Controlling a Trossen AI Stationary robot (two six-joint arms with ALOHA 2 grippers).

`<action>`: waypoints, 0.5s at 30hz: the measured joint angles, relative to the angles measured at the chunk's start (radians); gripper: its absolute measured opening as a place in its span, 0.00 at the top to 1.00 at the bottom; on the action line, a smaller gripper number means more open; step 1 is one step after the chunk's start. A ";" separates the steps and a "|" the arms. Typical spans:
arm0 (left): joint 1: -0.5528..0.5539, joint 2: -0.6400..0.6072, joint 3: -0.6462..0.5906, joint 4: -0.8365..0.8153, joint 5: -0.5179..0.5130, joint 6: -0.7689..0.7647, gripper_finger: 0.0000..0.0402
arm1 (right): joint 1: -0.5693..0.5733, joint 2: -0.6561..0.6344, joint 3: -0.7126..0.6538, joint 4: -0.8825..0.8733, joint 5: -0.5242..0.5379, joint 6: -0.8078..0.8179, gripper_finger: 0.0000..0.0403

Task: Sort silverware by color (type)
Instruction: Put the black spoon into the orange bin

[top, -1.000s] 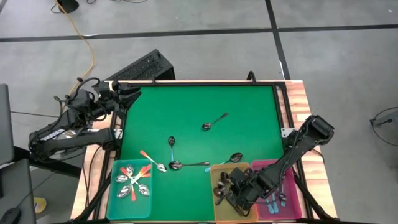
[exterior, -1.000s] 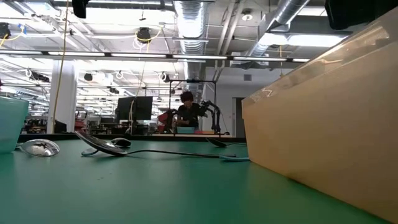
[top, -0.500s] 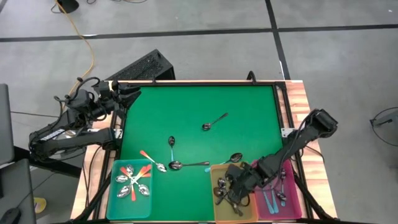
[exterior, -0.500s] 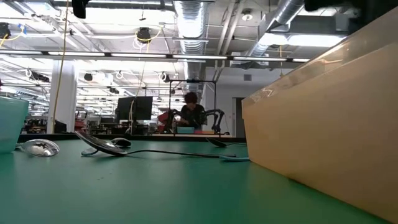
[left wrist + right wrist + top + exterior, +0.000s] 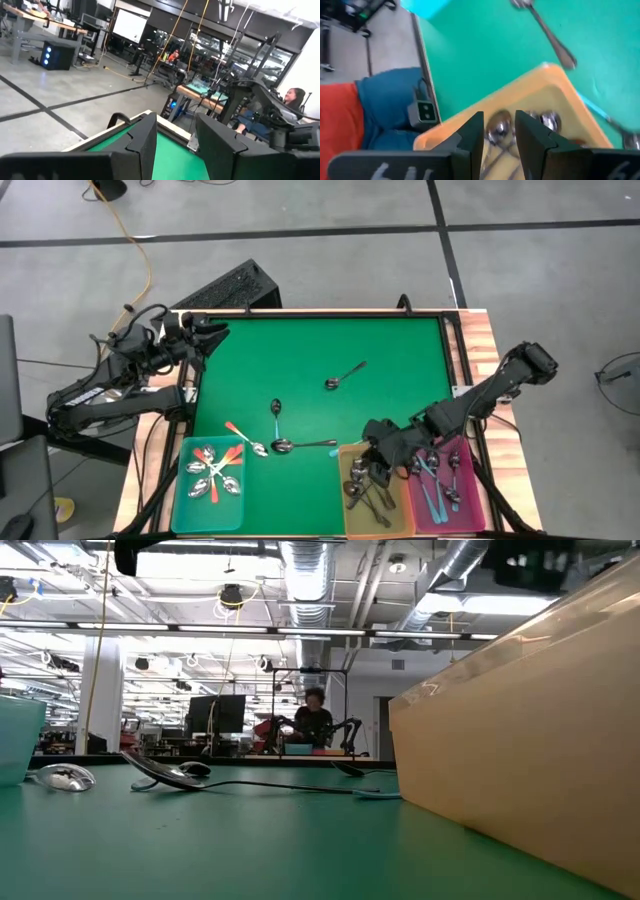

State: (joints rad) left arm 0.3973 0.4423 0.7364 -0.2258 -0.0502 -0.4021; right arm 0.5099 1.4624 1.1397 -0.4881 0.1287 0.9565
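Note:
Several spoons lie flat on the green mat (image 5: 400, 350): a plain metal one (image 5: 345, 373), a blue-handled one (image 5: 276, 415), an orange-handled one (image 5: 243, 437) and a dark one (image 5: 303, 445). Another blue-handled spoon (image 5: 350, 442) lies partly under my right gripper. Orange spoons lie in the teal bin (image 5: 182, 490), dark ones in the yellow bin (image 5: 347, 515), blue ones in the pink bin (image 5: 470, 500). My right gripper (image 5: 376, 442) (image 5: 499, 135) hangs open and empty over the yellow bin's far edge. My left gripper (image 5: 207, 330) (image 5: 175, 145) is open at the table's far left corner.
Raised black rails (image 5: 480, 340) border the mat. The three bins stand in a row along the near edge. In the low view the yellow bin's wall (image 5: 520, 760) fills the right side. A person (image 5: 315, 720) sits at a far bench, another (image 5: 295, 97) beyond the table.
My right gripper has risen out of the yellow bin and gone toward the table's far edge, turning at the wrist as it went. It now hangs over the bin's far rim, and the dark spoons in the bin lie uncovered.

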 joint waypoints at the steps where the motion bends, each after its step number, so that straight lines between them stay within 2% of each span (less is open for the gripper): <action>1: 0.000 0.000 0.000 0.005 -0.002 -0.004 0.70 | -0.006 -0.005 0.000 0.018 0.000 -0.025 0.70; 9: 0.000 0.000 0.000 0.015 -0.018 -0.063 0.70 | -0.074 -0.008 0.000 0.169 0.010 -0.245 0.70; 15: 0.000 0.000 0.000 0.015 -0.031 -0.067 0.70 | -0.156 -0.008 0.000 0.327 0.131 -0.467 0.70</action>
State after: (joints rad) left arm 0.3973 0.4423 0.7364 -0.2105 -0.0816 -0.4689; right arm 0.3536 1.4540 1.1397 -0.1614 0.2593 0.4891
